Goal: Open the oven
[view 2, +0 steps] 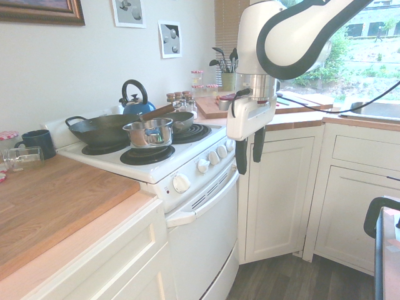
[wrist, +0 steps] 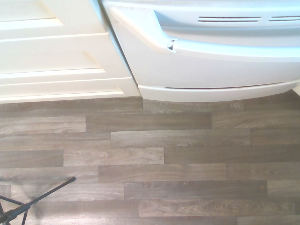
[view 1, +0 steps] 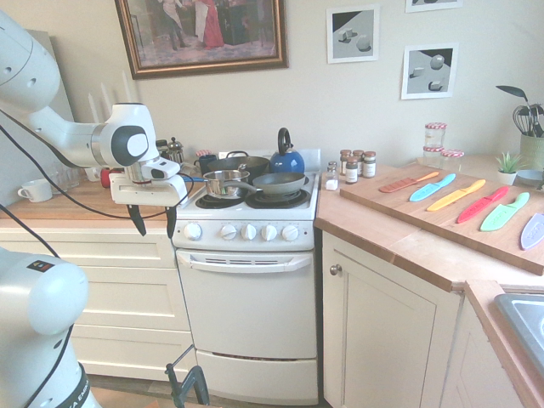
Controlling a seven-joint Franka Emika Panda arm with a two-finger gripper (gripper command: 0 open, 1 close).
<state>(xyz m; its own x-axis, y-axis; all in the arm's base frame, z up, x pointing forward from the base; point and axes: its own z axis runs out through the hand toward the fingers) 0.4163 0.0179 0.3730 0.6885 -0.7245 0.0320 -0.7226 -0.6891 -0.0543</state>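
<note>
Wrist view looks straight down: nearest is the grey wood-plank floor (wrist: 178, 164), and beyond it the rounded end of the white horizontal bar handle (wrist: 225, 49) on the wide white oven door (wrist: 211, 75), with cream cabinet drawers (wrist: 51, 56) beside it. From the exterior views, the white two-finger gripper (view 1: 153, 221) hangs in front of the counter with its dark fingers (view 1: 137, 219) pointing down and spread apart, holding nothing. The white freestanding oven (view 1: 246, 323) stands closed between the cream cabinets. Its handle runs sideways along the top edge of the door, just under the row of five round white knobs (view 1: 248, 231). The gripper is near the handle's end on the arm's side, a little higher than the bar and out in front of it, not touching. So I judge the coming move needs the gripper to go down and inward toward the door, so the fingers can hook over the bar, and then pull outward and down. Further back, on the black burners (view 1: 246, 200), stand a small steel saucepan (view 1: 223, 183), a dark frying pan (view 1: 279, 182), a black wok (view 2: 103, 130) and a blue kettle (view 1: 286, 157).
</note>
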